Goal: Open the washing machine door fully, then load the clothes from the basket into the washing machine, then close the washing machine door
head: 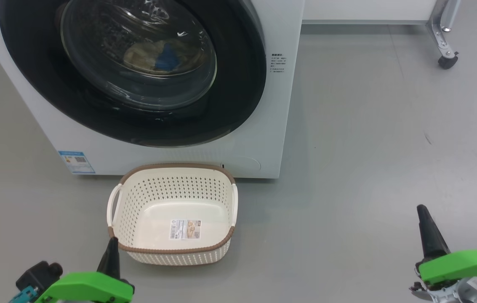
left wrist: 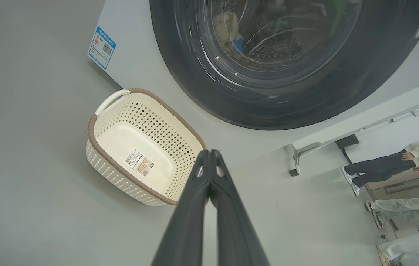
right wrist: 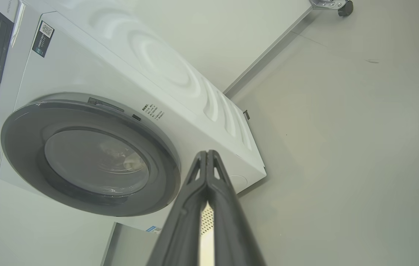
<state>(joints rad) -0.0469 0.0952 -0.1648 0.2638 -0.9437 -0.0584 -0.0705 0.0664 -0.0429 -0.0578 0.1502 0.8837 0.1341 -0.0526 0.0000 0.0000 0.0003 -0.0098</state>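
The white washing machine (head: 272,105) fills the upper left of the head view, and its black-rimmed round door (head: 238,84) lies shut against the front. Through the glass I make out the clothes (head: 160,57), pale cream with a blue patch, inside the drum. On the floor just in front stands the cream basket (head: 175,248), with nothing in it but the label on its bottom. My left gripper (head: 113,240) is shut, its tip at the basket's near left corner. My right gripper (head: 422,209) is shut too, well off to the basket's right above bare floor. Neither holds anything.
A metal leg on a caster (head: 446,59) stands at the far right by the wall. Grey floor stretches to the right of the machine. The left wrist view shows people's legs and shoes (left wrist: 375,173) at its right edge, beyond the machine.
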